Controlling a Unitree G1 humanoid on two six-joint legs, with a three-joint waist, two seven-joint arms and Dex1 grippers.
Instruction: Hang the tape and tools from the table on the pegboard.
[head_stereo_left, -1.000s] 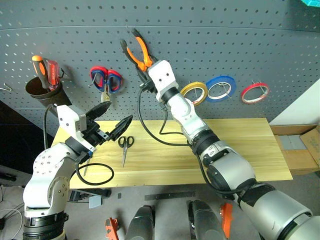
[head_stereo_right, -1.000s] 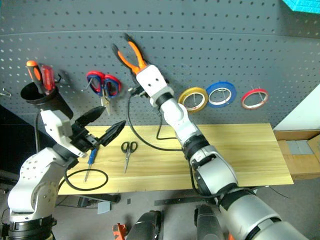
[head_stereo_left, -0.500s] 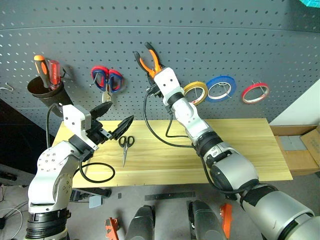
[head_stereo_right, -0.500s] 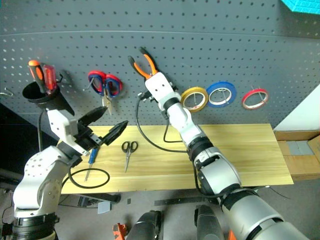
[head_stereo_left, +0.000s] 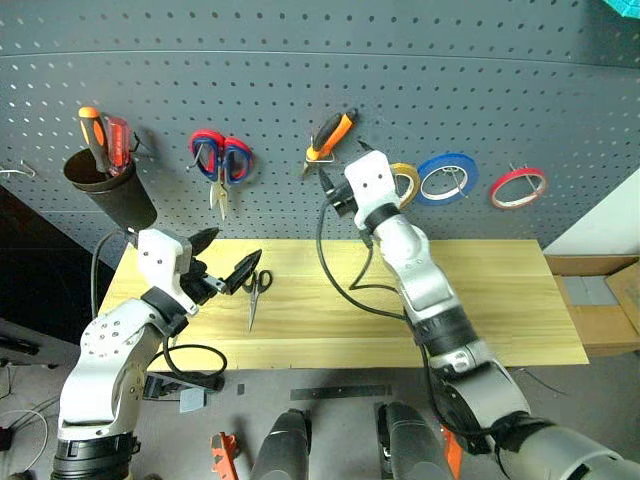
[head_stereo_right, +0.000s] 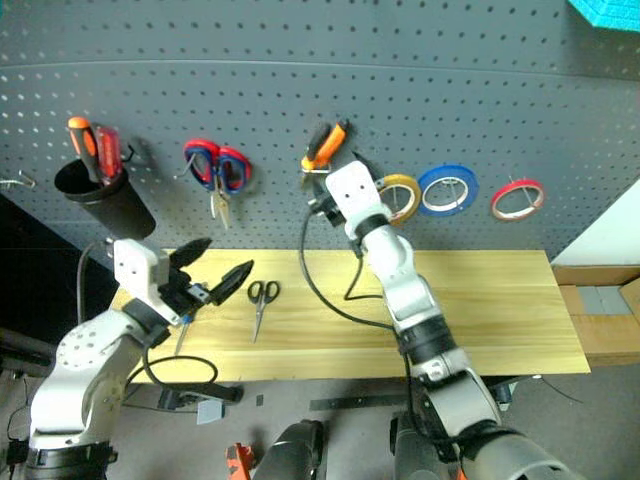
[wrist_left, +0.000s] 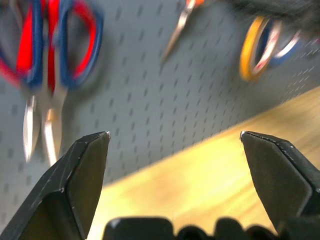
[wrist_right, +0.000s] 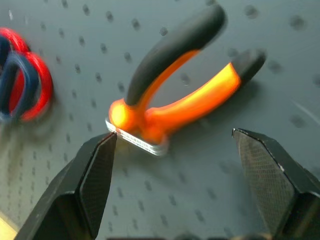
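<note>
Right gripper (wrist_right: 172, 145) seen with jaws spread wide, nothing between them, fingers standing apart on either side of the orange-and-black pliers (wrist_right: 175, 95) without touching. Pliers found hanging tilted on the pegboard (head_stereo_left: 420, 90), handles slanting up, between the red-and-blue scissors (head_stereo_left: 221, 160) and the yellow tape (head_stereo_left: 404, 180). Left gripper (head_stereo_left: 226, 258) likewise spread wide and empty, held above the left end of the table (head_stereo_left: 480, 300), pointing toward the small black scissors (head_stereo_left: 254, 291).

Black scissors lying flat on the light wood planks, blades pointing toward the near edge, just beside the left gripper's tip. Blue-handled screwdriver (head_stereo_right: 183, 326) lying on the table near its left end, partly hidden behind the left arm. Loose black cable (head_stereo_left: 195, 360) looping over the front left edge of the tabletop.

On the dark grey board: yellow tape on a hook just right of the right gripper, partly covered by it, then a blue roll (head_stereo_left: 444, 177), then a red roll (head_stereo_left: 518, 187), all in a row. Far left, a dark cup (head_stereo_left: 108, 190) holding orange and red screwdrivers (head_stereo_left: 105, 138). Beyond the table's right end, cardboard boxes (head_stereo_left: 605, 300) and a pale wall; grey floor below.
</note>
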